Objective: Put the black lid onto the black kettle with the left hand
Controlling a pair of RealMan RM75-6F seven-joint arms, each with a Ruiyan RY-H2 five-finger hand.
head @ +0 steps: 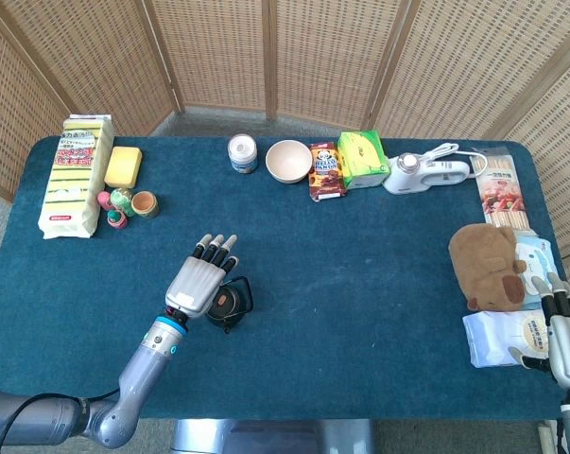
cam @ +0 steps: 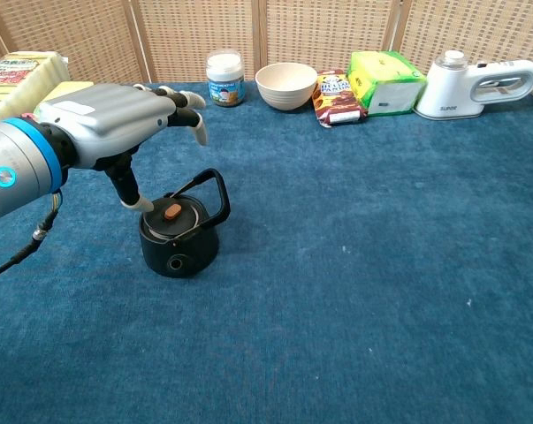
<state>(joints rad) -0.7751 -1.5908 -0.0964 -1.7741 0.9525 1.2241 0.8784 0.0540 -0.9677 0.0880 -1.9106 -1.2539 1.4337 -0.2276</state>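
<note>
jar point(head: 242, 153), bowl point(head: 288, 161) well behind black kettle point(cam: 179, 231), left hand point(cam: 116, 119) above

A staged indoor test area, closer to a lab than a home: woven rattan folding screens point(head: 266, 57) wall off a counter point(head: 360, 274) covered in dark blue carpet-like cloth. Unrelated household goods line its edges — a pack of sponges point(head: 74, 175), a small jar point(head: 242, 153), a bowl point(head: 288, 161), snack packets point(head: 326, 171), a green box point(head: 362, 158), a white handheld appliance point(head: 428, 172) and a brown plush toy point(head: 491, 266). Grey floor shows in front of the screens.
</note>
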